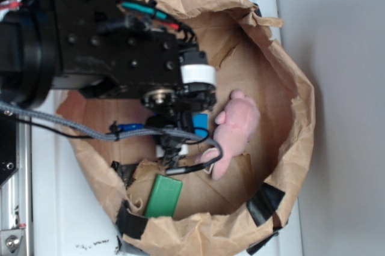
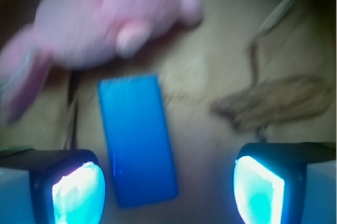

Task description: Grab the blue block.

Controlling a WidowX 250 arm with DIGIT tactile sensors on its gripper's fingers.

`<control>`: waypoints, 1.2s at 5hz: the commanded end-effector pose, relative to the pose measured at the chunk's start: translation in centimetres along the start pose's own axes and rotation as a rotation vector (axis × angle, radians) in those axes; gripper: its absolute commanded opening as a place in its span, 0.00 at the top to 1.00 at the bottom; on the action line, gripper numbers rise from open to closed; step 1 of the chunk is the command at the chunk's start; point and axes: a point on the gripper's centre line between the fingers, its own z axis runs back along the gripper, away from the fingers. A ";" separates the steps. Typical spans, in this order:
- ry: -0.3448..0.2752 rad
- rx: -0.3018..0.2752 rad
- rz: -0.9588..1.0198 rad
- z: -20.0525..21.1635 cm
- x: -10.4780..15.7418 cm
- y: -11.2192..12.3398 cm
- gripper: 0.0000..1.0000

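The pincer (image 2: 168, 187) is held wide open just above the blue block (image 2: 138, 139), which lies flat on the brown paper below the pink toy (image 2: 100, 24), nearer one finger, so it should be centred before being lowered and shut.

A: State the supporting surface.
B: A white tabletop (image 1: 57, 208), glossy, with small dark specks near its lower edge.

A: State what lies right of it.
B: A plain grey surface (image 1: 349, 112) runs the full height of the exterior view; whether it is wall or floor cannot be told.

A: Left margin?
B: A metal rail (image 1: 13, 232) with a screw head sits at the lower left corner.

A: Lighting?
B: Even and diffuse, soft shadows only. The wrist view is blurred, showing a brown paper floor (image 2: 210, 66) with one torn, creased flap (image 2: 274, 103).
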 end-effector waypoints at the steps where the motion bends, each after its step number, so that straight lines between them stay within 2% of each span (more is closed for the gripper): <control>1: -0.056 -0.132 0.015 0.6 0.0 0.4 0.00; 4: -0.094 -0.090 0.034 -1.0 0.6 -0.6 0.00; 5: -0.096 -0.052 0.042 -2.3 0.9 -1.1 0.00; 6: -0.054 -0.052 0.049 -3.2 0.9 -1.4 0.00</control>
